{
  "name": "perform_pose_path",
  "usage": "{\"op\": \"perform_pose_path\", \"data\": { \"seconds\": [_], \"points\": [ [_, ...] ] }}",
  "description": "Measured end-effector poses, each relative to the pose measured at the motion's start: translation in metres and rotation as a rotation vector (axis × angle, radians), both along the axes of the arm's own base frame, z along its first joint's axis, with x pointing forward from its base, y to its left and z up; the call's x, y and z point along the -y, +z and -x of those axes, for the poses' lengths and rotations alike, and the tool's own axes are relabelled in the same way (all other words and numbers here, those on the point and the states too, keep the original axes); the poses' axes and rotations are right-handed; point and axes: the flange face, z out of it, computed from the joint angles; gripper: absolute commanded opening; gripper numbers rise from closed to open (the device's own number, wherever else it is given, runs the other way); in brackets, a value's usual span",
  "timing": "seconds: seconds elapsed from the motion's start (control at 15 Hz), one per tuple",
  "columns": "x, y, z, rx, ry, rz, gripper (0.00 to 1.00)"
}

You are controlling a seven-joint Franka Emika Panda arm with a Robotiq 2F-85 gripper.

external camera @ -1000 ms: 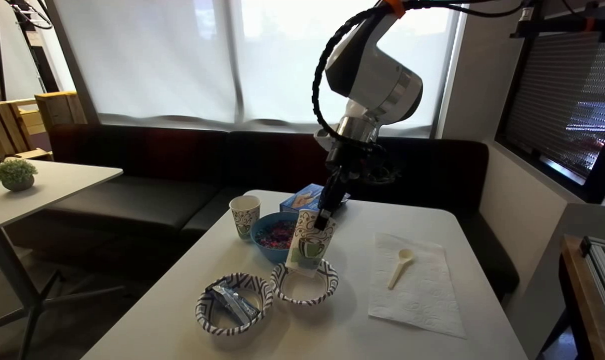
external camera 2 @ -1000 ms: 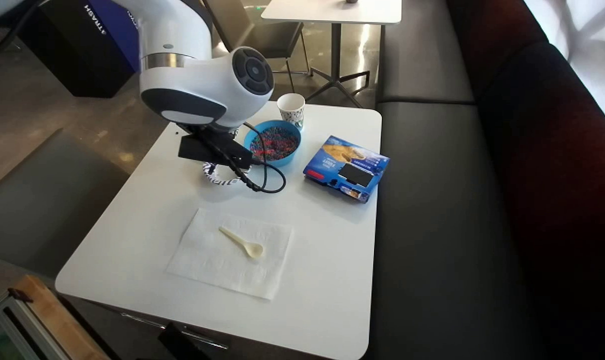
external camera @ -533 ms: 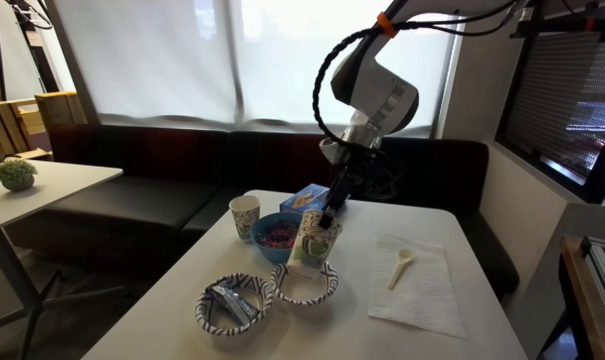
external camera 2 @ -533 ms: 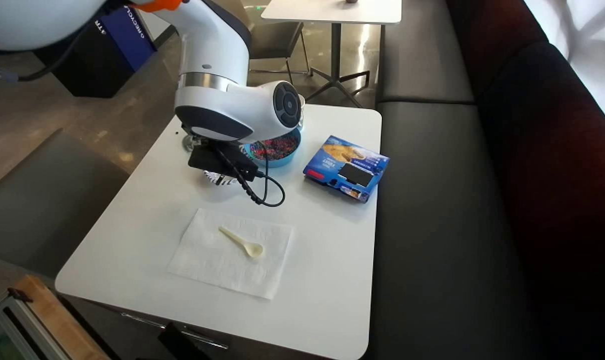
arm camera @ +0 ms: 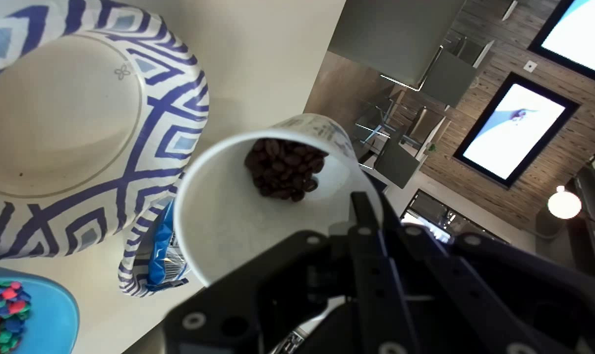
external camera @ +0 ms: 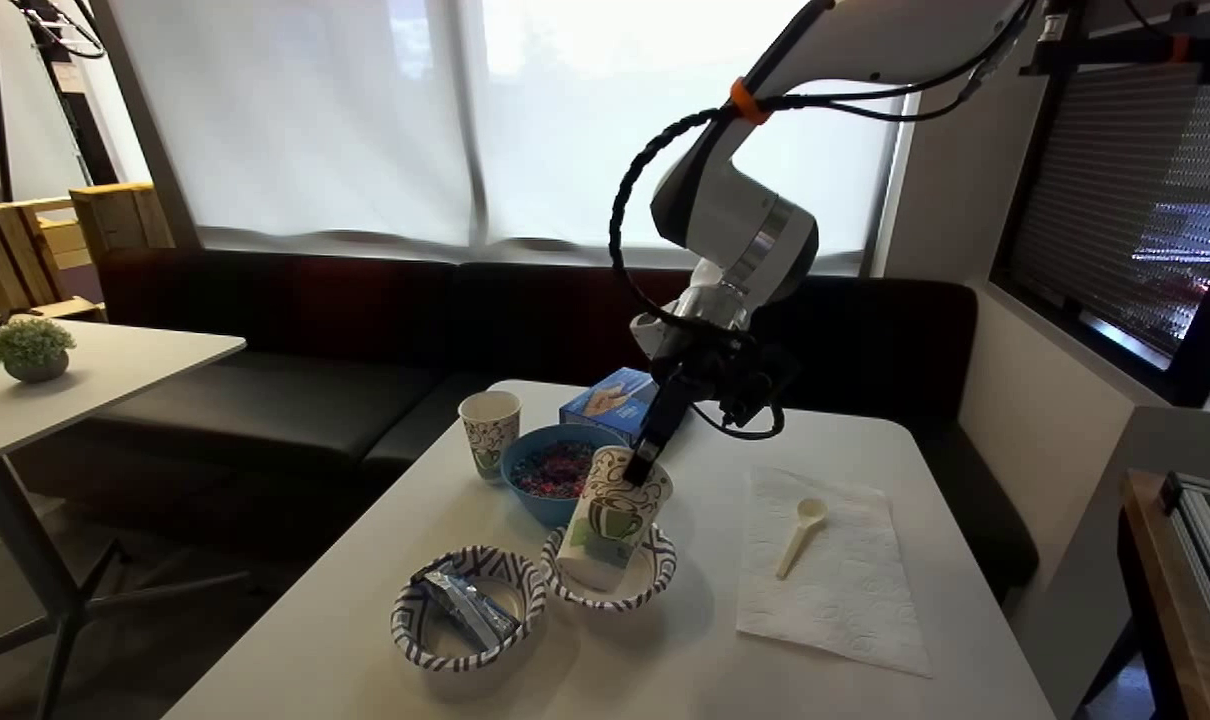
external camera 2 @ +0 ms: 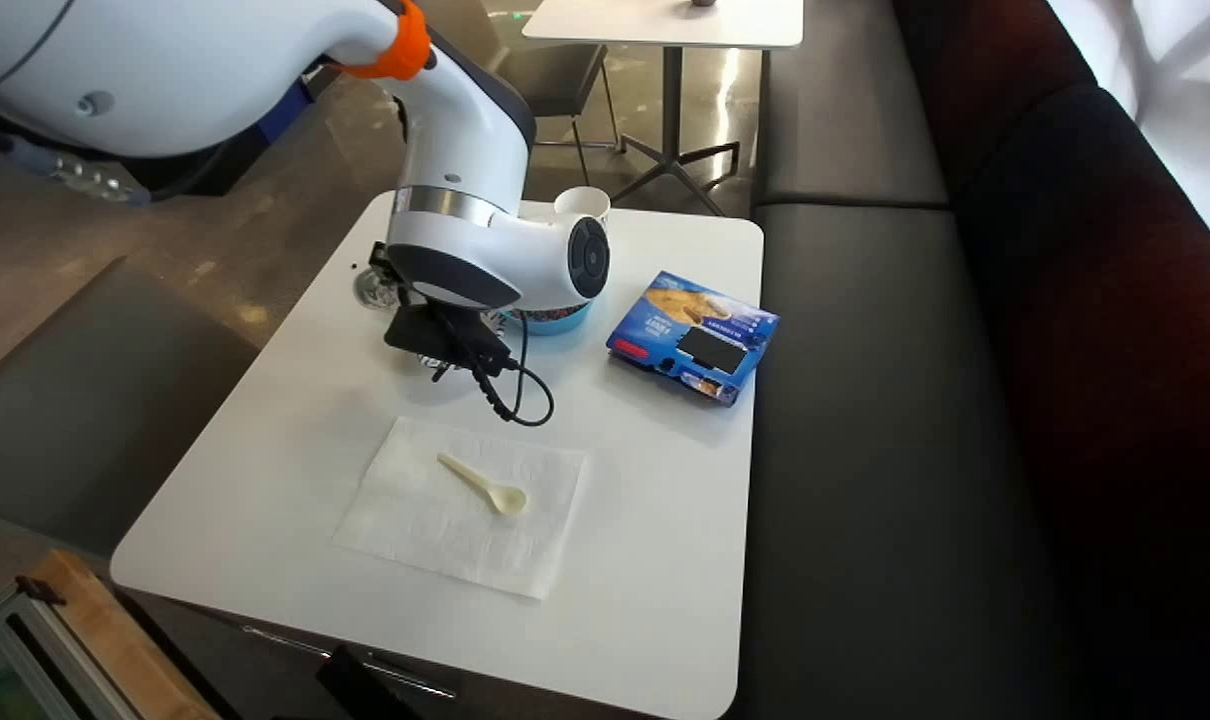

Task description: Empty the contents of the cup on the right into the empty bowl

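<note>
In an exterior view, pinches with the gripper [external camera: 639, 472] the wall of the cup [external camera: 607, 522] and holds it tilted, with its lower end in front of or over the bowl [external camera: 650, 570]; cannot tell which. In an exterior view, cannot make out the cup near the arm [external camera 2: 465, 240]; shows a spoon [external camera 2: 485, 485] lying on a towel [external camera 2: 445, 537]. In the wrist view, shows 1 finger [arm camera: 363, 211] inside the cup, 1 outside, and beans [arm camera: 285, 169] at the bottom.

Robot arm [external camera 2: 470, 240] partly hiding blue bowl [external camera 2: 562, 323], pale spoon [external camera 2: 483, 484] on paper towel [external camera 2: 440, 532], blue box [external camera 2: 693, 338], white table [external camera 2: 655, 540]
</note>
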Motion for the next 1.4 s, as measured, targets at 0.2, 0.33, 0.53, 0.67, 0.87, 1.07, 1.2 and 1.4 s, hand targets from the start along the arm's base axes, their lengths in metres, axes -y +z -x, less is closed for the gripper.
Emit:
{"op": "perform_pose_path", "data": {
  "seconds": [0.2, 0.33, 0.53, 0.67, 0.87, 1.07, 1.2, 1.4],
  "points": [
    [-0.001, -0.01, -0.005, -0.02, -0.017, -0.049, 0.01],
    [0.0, -0.017, -0.008, -0.032, -0.035, -0.079, 0.01],
    [-0.001, -0.026, -0.014, -0.057, -0.054, -0.144, 0.01],
    [-0.002, -0.03, -0.016, -0.087, -0.056, -0.192, 0.03],
    [-0.004, -0.037, -0.017, -0.112, -0.052, -0.217, 0.03],
    [-0.004, -0.037, -0.018, -0.115, -0.052, -0.218, 0.01],
    [-0.003, -0.038, -0.018, -0.115, -0.052, -0.214, 0.01],
    [-0.003, -0.042, -0.017, -0.123, -0.052, -0.214, 0.01]
  ]
}}
